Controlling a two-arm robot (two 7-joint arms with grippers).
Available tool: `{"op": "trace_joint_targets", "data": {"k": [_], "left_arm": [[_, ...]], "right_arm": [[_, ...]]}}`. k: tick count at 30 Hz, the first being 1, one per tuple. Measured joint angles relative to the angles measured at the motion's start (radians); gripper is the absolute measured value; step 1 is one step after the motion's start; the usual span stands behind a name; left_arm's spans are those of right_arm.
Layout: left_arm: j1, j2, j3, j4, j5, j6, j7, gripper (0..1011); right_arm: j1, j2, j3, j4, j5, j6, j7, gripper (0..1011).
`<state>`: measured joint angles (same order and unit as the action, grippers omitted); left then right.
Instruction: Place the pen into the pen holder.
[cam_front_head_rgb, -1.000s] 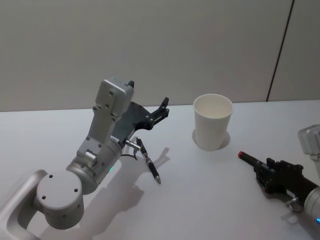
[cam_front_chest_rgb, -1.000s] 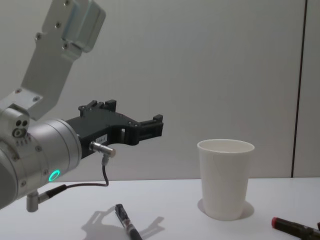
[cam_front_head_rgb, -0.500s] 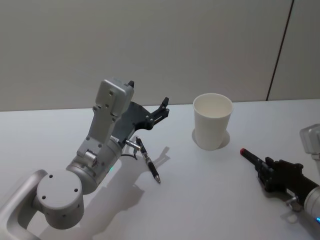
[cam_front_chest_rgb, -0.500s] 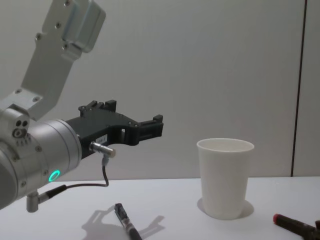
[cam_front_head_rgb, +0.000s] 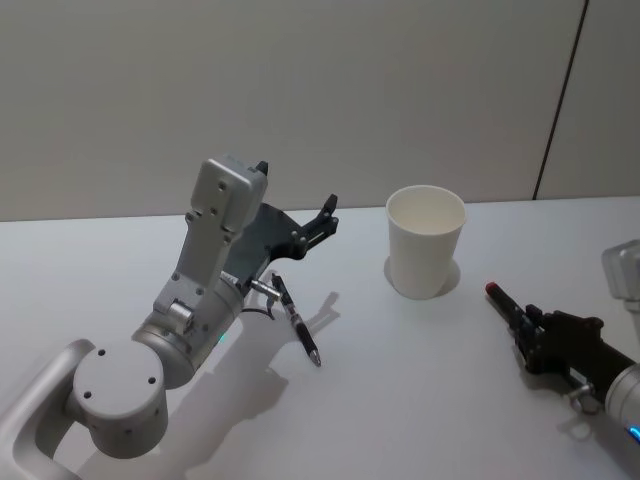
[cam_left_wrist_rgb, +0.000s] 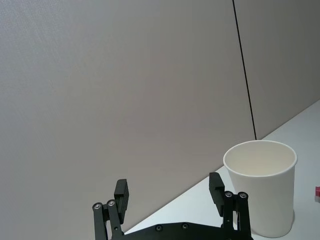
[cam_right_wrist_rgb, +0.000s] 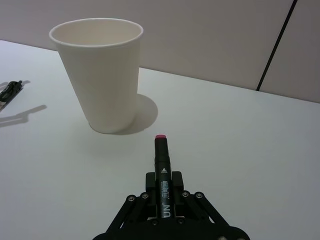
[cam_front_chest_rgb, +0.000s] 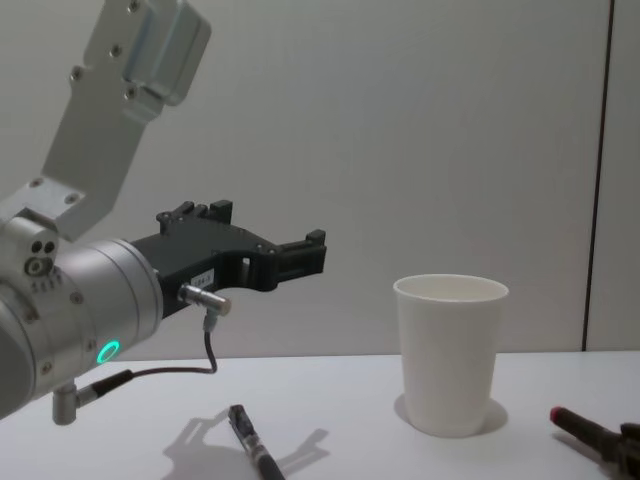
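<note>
The left gripper (cam_front_head_rgb: 296, 190) hangs raised above the left part of the white table (cam_front_head_rgb: 90, 260), its two black fingers (cam_left_wrist_rgb: 121, 189) spread wide with nothing between them, and it faces toward the cup. Beneath it, partly under the arm's elbow, a black ballpoint (cam_front_head_rgb: 297, 322) lies flat on the table in the arm's shadow, touched by neither gripper and well apart from the cup. Further right stands the pen holder (cam_front_head_rgb: 425, 245), a plain white paper cup, upright and open-mouthed near the back of the table. From the head view its inside looks bare as far as can be seen. To the right of the cup, the right gripper (cam_front_head_rgb: 532, 332) sits low over the table with its jaws pinching the pen (cam_front_head_rgb: 505, 303), a dark marker with a red end. The pen juts forward out of the jaws, and its red end points past the right side of the pen holder. It lies near the cup but apart from it, with bare table between them. The pen is outside the holder, and whether its barrel touches the table cannot be told.
</note>
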<state>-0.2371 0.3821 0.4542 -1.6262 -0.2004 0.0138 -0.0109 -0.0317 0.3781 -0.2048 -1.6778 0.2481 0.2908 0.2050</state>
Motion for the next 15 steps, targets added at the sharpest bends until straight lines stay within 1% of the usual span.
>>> {"op": "trace_joint_targets", "data": {"k": [9,15], "left_arm": [[0.000,0.000,0.000,0.000,0.000,0.000,0.000,1001],[0.000,0.000,0.000,0.000,0.000,0.000,0.000,1001]], "right_arm": [[0.010,-0.006,0.001,0.007,-0.001,-0.014,0.000,178],[0.017,-0.010,0.005,0.009,0.006,-0.046,-0.008,178]]}}
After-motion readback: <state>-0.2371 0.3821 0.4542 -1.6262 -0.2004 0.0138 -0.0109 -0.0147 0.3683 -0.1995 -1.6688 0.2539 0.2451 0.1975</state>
